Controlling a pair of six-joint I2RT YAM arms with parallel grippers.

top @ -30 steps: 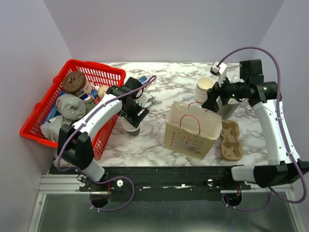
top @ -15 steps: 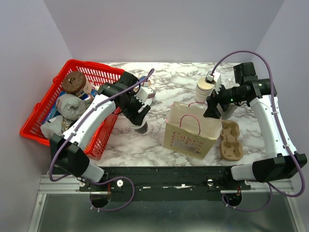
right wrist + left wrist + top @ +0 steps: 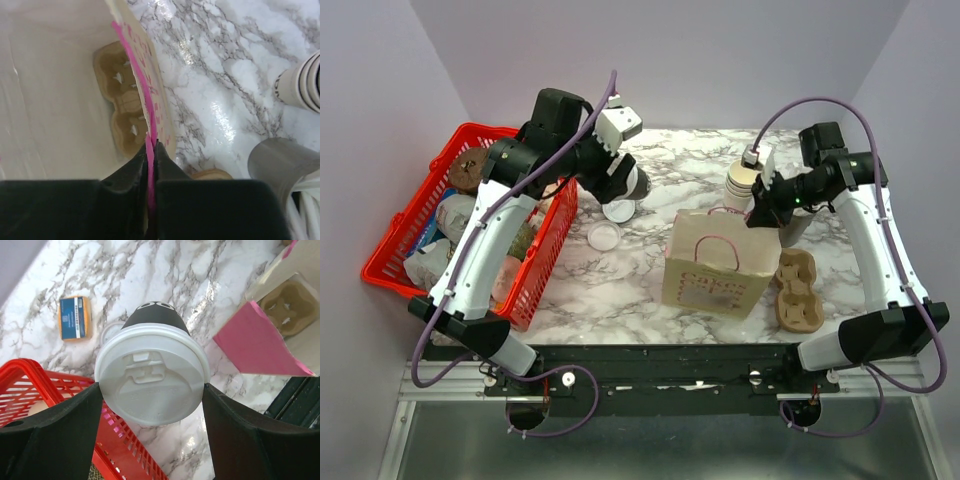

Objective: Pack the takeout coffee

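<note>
The takeout coffee (image 3: 152, 380) has a round white lid and a dark lower band. It hangs above the marble table, and my left gripper (image 3: 152, 390) is shut on it with a black finger against each side of the lid. From above, that gripper (image 3: 623, 195) and the cup (image 3: 619, 209) are left of the paper bag (image 3: 715, 265). My right gripper (image 3: 151, 145) is shut on the bag's pink-lined rim (image 3: 142, 75), at the bag's upper right corner (image 3: 760, 215). A cardboard cup carrier (image 3: 125, 100) lies inside the bag.
A red basket (image 3: 420, 230) of wrapped food fills the left side. A loose white lid (image 3: 604, 236) and an orange packet (image 3: 75, 317) lie on the marble. A stack of cream cups (image 3: 742, 180), a grey cup of sticks (image 3: 280, 160) and a second carrier (image 3: 798, 290) are to the right.
My left arm has raised the coffee off the table and swung it back and right. My right gripper has closed on the bag's rim.
</note>
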